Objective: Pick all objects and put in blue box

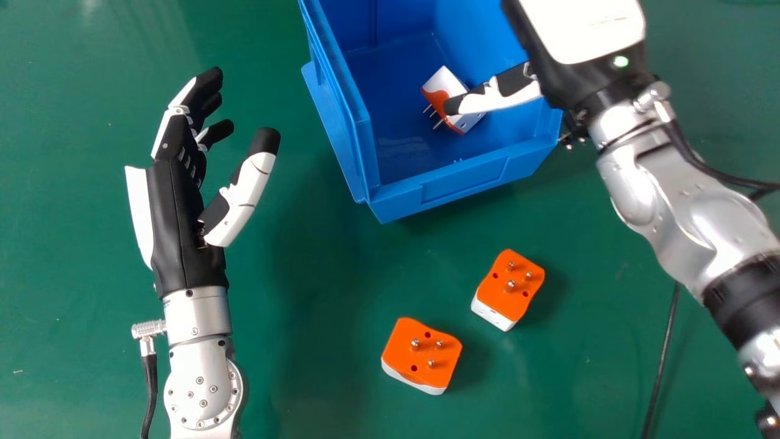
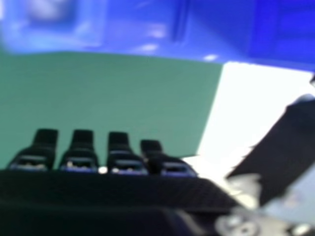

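Note:
Above the right side of the blue box (image 1: pixel 399 204) is my right hand (image 1: pixel 582 30), its thumb stretched over the box's interior. Inside the box, a white and orange plug adapter (image 1: pixel 472 119) lies tilted, pins to the left, partly behind that thumb; whether they touch I cannot tell. The right hand view has my right hand (image 2: pixel 127 162) with straight fingers holding nothing, and the blue box (image 2: pixel 142 29) beyond. Two more adapters, orange face and pins up, stand on the table: one (image 1: pixel 420 353) nearer, one (image 1: pixel 510 286) farther right. My left hand (image 1: pixel 177 201) is open, left of the box.
The green table (image 1: pixel 292 274) extends around the box. A black cable (image 1: pixel 664 360) runs along the table at the right, near the right forearm. The box's raised left wall (image 1: pixel 344 91) stands between its interior and my left hand.

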